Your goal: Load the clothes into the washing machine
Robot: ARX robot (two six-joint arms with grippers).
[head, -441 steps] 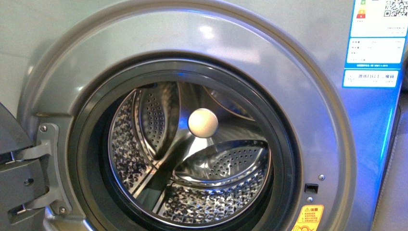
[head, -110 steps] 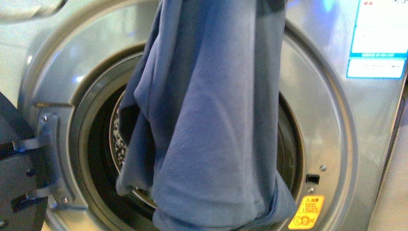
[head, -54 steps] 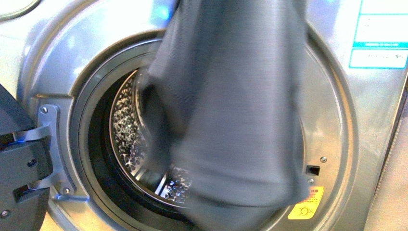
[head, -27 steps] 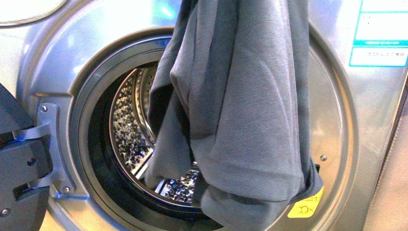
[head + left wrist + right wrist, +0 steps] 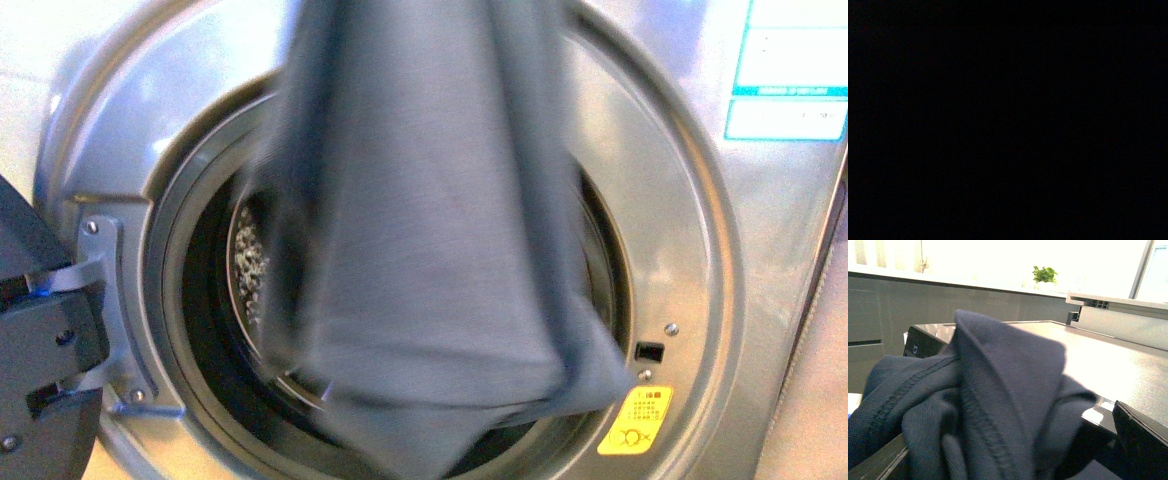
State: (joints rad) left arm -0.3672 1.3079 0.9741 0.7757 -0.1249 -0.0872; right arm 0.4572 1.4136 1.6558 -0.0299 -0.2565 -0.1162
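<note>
I saw plain slate-grey clothes (image 5: pixel 430 250) against the silver-grey washing machine (image 5: pixel 690 200). Its warning sticker (image 5: pixel 635 422) was yellow, its labels (image 5: pixel 790 100) blue-edged white.

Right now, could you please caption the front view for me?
Blurred grey-blue garment hangs across the open porthole of the washing machine.

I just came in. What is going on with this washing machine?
The robot is loading a silver-grey front-loading washing machine. A dark grey-blue knit garment hangs across its round opening and hides most of the perforated steel drum. The right end effector appears to hold the bunched cloth above the machine's top. The left wrist view is dark.
</note>
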